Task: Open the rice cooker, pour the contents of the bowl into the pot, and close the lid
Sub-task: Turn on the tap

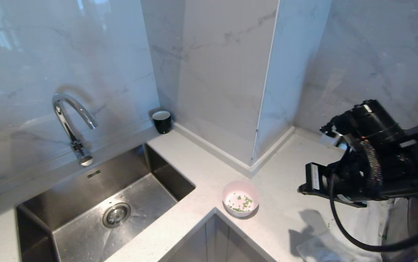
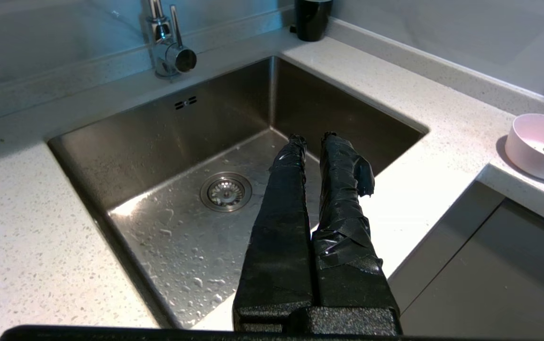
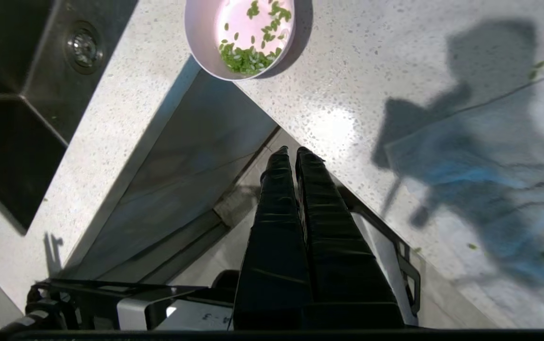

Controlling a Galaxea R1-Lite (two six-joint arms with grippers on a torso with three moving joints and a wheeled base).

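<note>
The right gripper had its jaws pressed together on nothing, hanging above the inner corner of the countertop, near the bowl. The bowl sat at that inner corner edge, its green contents loose inside, with nothing between it and the gripper. The left gripper hung in front of the sink, jaws nearly closed and empty. A faucet and black cup stood along the back wall. The right arm blocked the countertop's right end, where a clear plastic sheet lay partly cut off.
</note>
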